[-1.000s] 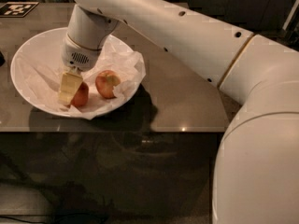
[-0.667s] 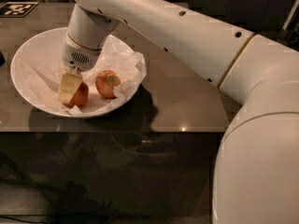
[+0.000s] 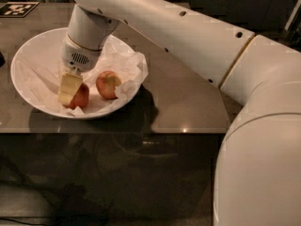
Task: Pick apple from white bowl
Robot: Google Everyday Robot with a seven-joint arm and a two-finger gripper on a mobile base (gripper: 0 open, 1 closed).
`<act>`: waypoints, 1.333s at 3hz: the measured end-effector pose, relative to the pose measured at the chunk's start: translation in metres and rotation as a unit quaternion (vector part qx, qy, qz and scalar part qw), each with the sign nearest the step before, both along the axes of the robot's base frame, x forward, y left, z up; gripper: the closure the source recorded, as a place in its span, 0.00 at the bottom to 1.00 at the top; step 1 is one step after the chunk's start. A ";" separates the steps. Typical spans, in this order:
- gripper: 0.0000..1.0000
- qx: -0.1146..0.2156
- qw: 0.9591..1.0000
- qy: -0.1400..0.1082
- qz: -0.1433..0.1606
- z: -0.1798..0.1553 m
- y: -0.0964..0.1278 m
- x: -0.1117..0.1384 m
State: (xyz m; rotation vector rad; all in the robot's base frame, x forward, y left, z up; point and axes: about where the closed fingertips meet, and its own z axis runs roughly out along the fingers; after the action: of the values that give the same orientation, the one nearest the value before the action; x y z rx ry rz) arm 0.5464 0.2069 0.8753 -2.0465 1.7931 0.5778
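1. The bench [image 3: 183,95] is a smooth, dark grey-brown slab with a faint sheen; the room behind is dim. A black-and-white marker [image 3: 16,8] lies at its far left corner.
2. The bowl [image 3: 21,67] is wide, shallow and glossy white, lined with crumpled tissue [image 3: 129,65].
3. The apple [image 3: 83,98], round and red-orange, sits near the bowl's front edge; a second apple [image 3: 107,84] (pale patch on its side) lies just beside it.
4. The white arm [image 3: 188,32] brings the end effector [image 3: 70,91] down against the apple; whether it grips I cannot tell.
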 end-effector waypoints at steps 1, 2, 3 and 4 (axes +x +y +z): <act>1.00 -0.007 1.000 -0.010 -0.022 0.011 -0.014 0.002; 1.00 -0.027 0.998 -0.029 -0.046 0.035 -0.030 0.003; 1.00 -0.040 0.996 -0.043 -0.061 0.053 -0.037 0.003; 1.00 -0.052 0.995 -0.048 -0.075 0.061 -0.041 0.001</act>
State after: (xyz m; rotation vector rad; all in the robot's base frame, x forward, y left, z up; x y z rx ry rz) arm 0.5476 0.1661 0.9363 -1.9485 1.9347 0.3425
